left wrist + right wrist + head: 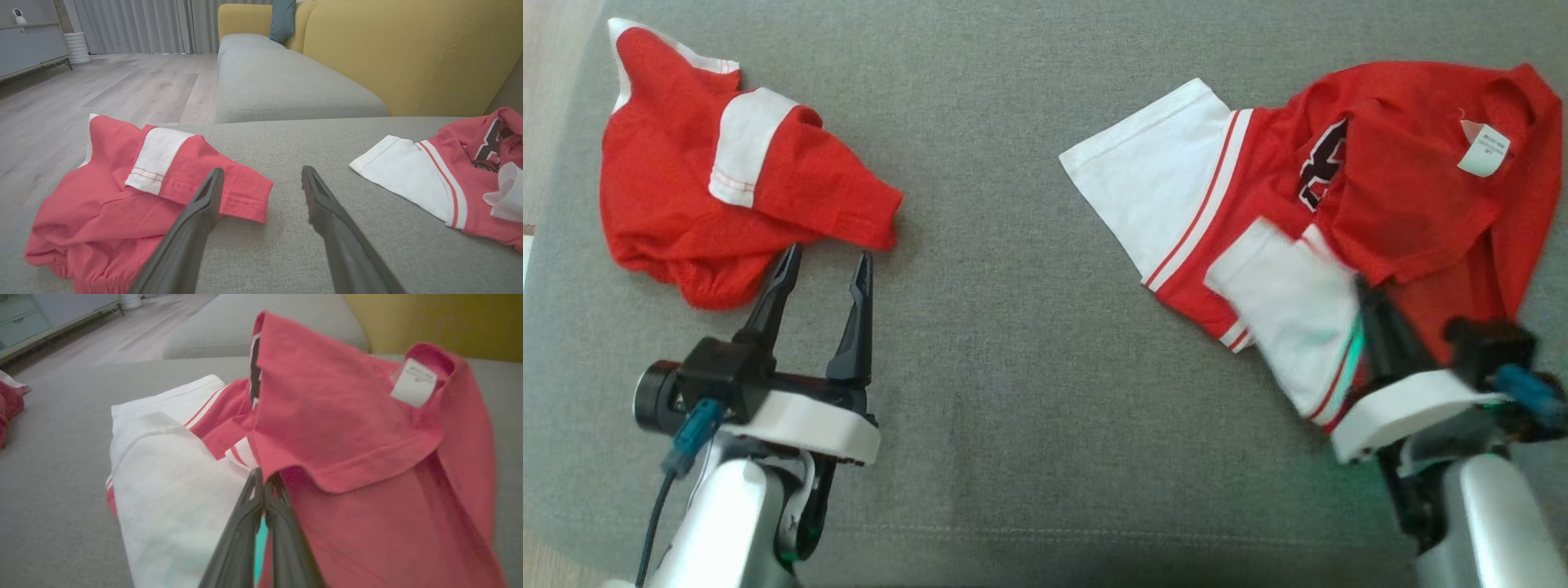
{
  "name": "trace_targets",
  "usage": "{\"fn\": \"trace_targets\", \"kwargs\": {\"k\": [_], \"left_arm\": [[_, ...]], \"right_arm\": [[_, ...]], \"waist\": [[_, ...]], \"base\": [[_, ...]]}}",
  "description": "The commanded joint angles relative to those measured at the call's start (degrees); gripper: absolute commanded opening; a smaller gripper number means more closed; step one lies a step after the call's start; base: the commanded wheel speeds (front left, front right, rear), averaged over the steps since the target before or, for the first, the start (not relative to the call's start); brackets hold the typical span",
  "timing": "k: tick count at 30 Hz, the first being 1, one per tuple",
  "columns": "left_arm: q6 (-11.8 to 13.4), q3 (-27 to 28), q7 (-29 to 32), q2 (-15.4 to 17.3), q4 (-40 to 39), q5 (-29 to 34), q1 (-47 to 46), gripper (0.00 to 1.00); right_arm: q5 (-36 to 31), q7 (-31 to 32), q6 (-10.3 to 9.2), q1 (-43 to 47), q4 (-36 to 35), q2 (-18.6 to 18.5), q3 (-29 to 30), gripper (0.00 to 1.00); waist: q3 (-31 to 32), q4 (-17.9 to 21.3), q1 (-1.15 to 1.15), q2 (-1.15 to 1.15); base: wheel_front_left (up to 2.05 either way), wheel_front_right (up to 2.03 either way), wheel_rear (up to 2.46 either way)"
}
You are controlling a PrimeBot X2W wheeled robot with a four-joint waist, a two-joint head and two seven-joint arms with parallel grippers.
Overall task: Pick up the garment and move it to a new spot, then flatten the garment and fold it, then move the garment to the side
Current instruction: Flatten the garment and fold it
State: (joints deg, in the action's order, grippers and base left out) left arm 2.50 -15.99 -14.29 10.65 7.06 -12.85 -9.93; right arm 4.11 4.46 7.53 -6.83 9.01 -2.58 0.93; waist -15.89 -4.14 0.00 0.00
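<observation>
The right gripper (1365, 292) is pinched shut on the red and white garment (1413, 188), its two dark fingers pressed together over a fold where a white sleeve meets the red body. The cloth bunches up around the fingertips and spreads away from them toward the right edge of the grey seat cushion (1013, 367), one white sleeve reaching toward the cushion's middle. A white label (1484, 149) shows on the turned-out red cloth near the far right corner.

The left gripper (827, 255) stands wide open and holds nothing. Its tips are just short of a second red garment (678, 188), crumpled near the cushion's far left corner.

The right wrist view shows the closed fingertips (261, 475) tucked under a red hem of the garment (347, 428), which the head view blurs. The left wrist view shows a wood floor (122, 81) beyond the cushion's left edge and a yellow backrest (408, 49) behind it.
</observation>
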Motion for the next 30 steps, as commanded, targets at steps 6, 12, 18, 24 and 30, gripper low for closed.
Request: {"fn": "trace_targets", "kwargs": {"k": [6, 12, 18, 24, 30], "left_arm": [[0.0, 2.1, -0.6, 0.8, -1.9, -0.1, -2.3, 1.00], [-0.1, 2.1, -0.7, 0.6, -2.0, -0.1, -2.8, 1.00], [-0.2, 2.5, -0.7, 0.5, -2.4, 0.0, -3.3, 1.00], [-0.5, 2.9, -0.7, 0.4, -2.4, 0.2, -3.7, 1.00], [-0.5, 3.6, -0.7, 0.3, -2.6, 0.3, -3.1, 1.00]], "right_arm": [[-1.9, 0.0, -0.04, -2.5, -7.1, -0.6, 6.3, 0.00], [-0.7, 3.2, -0.04, -2.9, -9.5, -2.3, 15.3, 0.00], [1.0, 3.6, -0.04, -4.0, -4.9, -3.4, 21.8, 0.14], [2.1, 0.6, -0.04, -5.2, -4.2, -3.0, 22.1, 1.00], [0.1, -1.9, -0.04, -3.3, -11.8, -1.4, 18.6, 1.00]], "waist": [[-0.2, 0.6, 0.00, 0.00], [-0.8, 0.6, 0.00, 0.00], [-1.9, 0.5, 0.00, 0.00], [-2.5, 0.3, 0.00, 0.00], [-1.9, 0.7, 0.00, 0.00]], "base": [[0.00, 0.00, 0.00], [0.00, 0.00, 0.00], [0.00, 0.00, 0.00], [0.00, 0.00, 0.00], [0.00, 0.00, 0.00]]}}
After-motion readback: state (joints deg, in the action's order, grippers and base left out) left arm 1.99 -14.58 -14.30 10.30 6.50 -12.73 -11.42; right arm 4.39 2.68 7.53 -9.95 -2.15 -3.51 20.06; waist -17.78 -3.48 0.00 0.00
